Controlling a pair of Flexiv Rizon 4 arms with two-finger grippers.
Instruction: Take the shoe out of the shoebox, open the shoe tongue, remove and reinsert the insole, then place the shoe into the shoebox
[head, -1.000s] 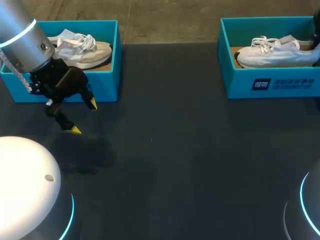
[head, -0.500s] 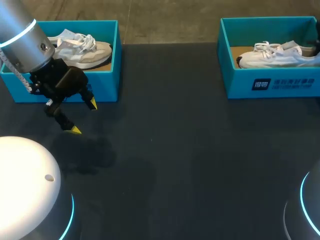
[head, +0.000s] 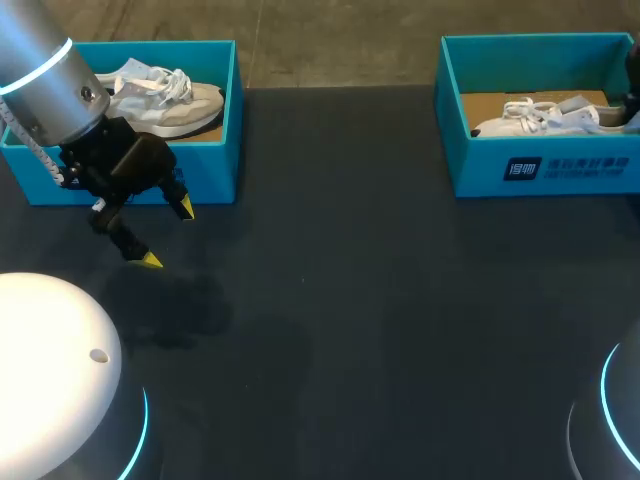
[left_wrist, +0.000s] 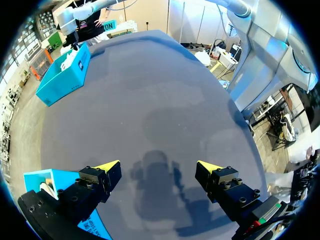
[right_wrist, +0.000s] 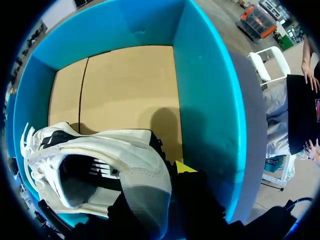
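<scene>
A white shoe (head: 540, 118) lies low inside the right teal shoebox (head: 540, 168), toe toward the table's middle. My right gripper (head: 632, 108) shows only as a dark shape at that box's right end. In the right wrist view my right gripper (right_wrist: 161, 179) is shut on the heel collar of the white shoe (right_wrist: 95, 160). One yellow fingertip (right_wrist: 185, 166) shows beside the heel, and the other is hidden by it. The shoe hangs just over the brown floor of the box (right_wrist: 205, 90). My left gripper (head: 168, 233) stands open in front of the left shoebox (head: 215, 165), with nothing between its fingers.
A second pale shoe (head: 165, 100) rests in the left shoebox. In the left wrist view my left gripper (left_wrist: 159, 167) hovers over the dark tabletop (left_wrist: 150, 90), with the right shoebox (left_wrist: 65, 75) far ahead and the left shoebox (left_wrist: 45, 181) beside one finger.
The shoe in the right shoebox has sunk lower, from riding above the front wall to lying mostly below it. My left arm has stayed still.
</scene>
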